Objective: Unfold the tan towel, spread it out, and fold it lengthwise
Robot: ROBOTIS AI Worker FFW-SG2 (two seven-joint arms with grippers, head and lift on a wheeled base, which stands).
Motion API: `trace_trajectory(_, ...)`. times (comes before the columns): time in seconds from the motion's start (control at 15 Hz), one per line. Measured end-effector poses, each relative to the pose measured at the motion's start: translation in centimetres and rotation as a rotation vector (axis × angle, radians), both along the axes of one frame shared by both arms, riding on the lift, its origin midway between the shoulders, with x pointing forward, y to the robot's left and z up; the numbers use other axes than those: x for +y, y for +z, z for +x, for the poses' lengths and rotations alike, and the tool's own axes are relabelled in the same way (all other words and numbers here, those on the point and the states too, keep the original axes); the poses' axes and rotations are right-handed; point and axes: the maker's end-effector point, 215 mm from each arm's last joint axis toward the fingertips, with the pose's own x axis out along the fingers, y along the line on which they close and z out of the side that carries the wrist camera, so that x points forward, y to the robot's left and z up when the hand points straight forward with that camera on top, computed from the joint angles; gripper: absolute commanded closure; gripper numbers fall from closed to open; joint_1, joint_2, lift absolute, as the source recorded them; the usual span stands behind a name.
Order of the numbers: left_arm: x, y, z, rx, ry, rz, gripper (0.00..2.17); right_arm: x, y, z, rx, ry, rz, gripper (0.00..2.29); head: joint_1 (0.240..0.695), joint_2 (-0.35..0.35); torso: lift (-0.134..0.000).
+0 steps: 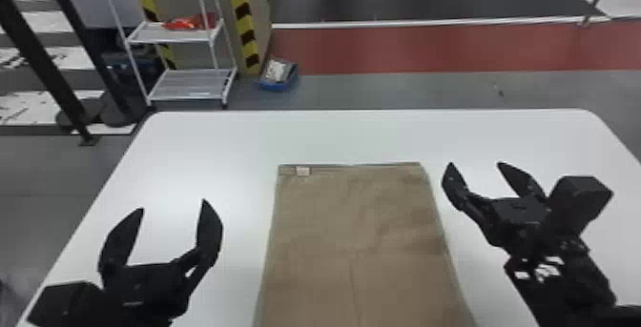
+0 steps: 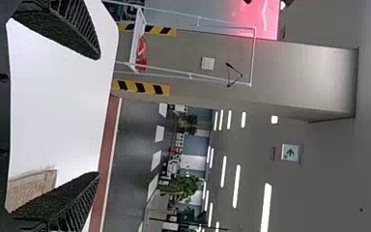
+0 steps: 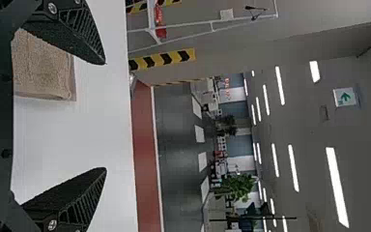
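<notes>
The tan towel (image 1: 353, 235) lies flat on the white table in the head view, a small pale label at its far left corner and its near end cut off by the bottom edge. Left of it, apart from the cloth, my left gripper (image 1: 173, 204) stands open and empty. Beyond the towel's right edge is my right gripper (image 1: 475, 165), also open with nothing held. The left wrist view has the left gripper (image 2: 99, 116) with a towel corner (image 2: 34, 186) near one finger. In the right wrist view, the towel (image 3: 43, 67) shows beside one finger of the right gripper (image 3: 106, 116).
The white table (image 1: 214, 140) extends around the towel on its far, left and right sides. Behind it on the floor stand a white wire rack (image 1: 188, 83) with a red item on it and a blue bin (image 1: 279, 76). Dark posts stand at the far left.
</notes>
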Motion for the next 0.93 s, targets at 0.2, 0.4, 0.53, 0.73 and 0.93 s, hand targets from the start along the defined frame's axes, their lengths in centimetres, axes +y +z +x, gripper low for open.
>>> trace_trajectory(0.2,0.3,0.6,-0.6,-0.019,0.006,0.0,0.0,1.0,-1.1,1.4,0.024,0.025,0.037,0.19,0.695,0.101,-0.123)
trace_trajectory(0.4,0.5,0.8,-1.0,-0.028,0.011,0.0,0.0,2.4,-2.2,2.6,0.051,0.067,0.074,0.25,0.695,0.12,-0.123)
trace_trajectory(0.53,0.5,1.0,-1.2,-0.035,0.012,-0.001,0.0,3.2,-2.8,3.2,0.07,0.08,0.077,0.29,0.695,0.127,-0.123)
trace_trajectory(0.73,0.5,1.2,-1.3,-0.045,0.013,-0.004,0.0,4.1,-4.7,3.4,0.141,0.098,0.068,0.28,0.695,0.14,-0.123)
trace_trajectory(0.93,0.3,1.2,-1.3,-0.046,0.011,-0.007,0.0,4.9,-6.5,3.1,0.204,0.112,0.065,0.28,0.695,0.146,-0.123)
